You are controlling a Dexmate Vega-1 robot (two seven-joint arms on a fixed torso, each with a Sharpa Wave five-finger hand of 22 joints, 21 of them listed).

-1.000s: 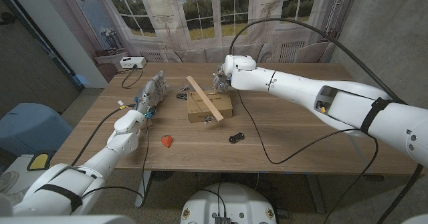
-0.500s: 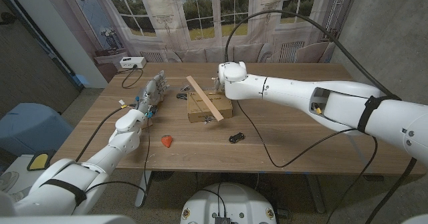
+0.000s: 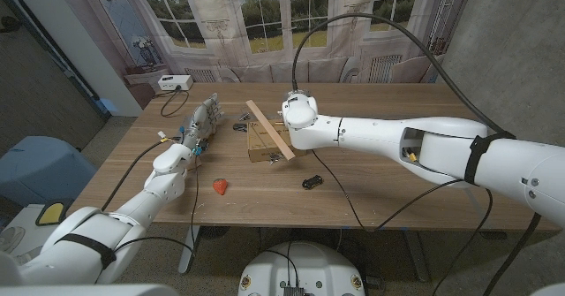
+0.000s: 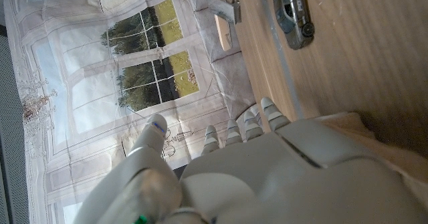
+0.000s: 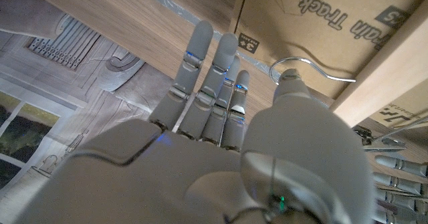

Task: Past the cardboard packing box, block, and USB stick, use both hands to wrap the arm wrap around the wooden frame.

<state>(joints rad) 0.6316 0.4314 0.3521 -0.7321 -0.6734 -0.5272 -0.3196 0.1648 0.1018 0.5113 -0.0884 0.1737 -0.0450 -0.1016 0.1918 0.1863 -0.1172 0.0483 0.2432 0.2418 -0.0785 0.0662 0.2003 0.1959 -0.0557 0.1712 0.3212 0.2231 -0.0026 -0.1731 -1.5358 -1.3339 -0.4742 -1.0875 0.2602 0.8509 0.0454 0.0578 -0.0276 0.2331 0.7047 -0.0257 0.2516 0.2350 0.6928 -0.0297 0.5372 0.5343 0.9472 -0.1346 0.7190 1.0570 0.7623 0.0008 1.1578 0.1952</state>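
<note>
The wooden frame (image 3: 270, 129), a pale bar, lies slantwise across the flat cardboard box (image 3: 277, 143) at mid-table. My right hand (image 5: 221, 117) hovers over the box's far part, close to the bar (image 5: 394, 57), fingers straight and holding nothing. In the head view its wrist (image 3: 298, 112) covers most of the hand. My left hand (image 3: 201, 119) stands upright left of the box, fingers apart and empty. A red block (image 3: 220, 186) and a small black stick-like item (image 3: 312, 182) lie nearer the front edge. A small dark object (image 3: 238, 126) sits between my left hand and the box. I cannot pick out the arm wrap.
A white box (image 3: 175, 82) sits at the far left corner with a cable looping on the table beside it. A black cable (image 3: 353, 209) drapes across the table's right half. A thin wire hook (image 5: 304, 65) lies on the box lid.
My right arm has swung left and nearer, bringing its wrist from the box's far right corner to above the box by the bar. My left hand has barely moved.
</note>
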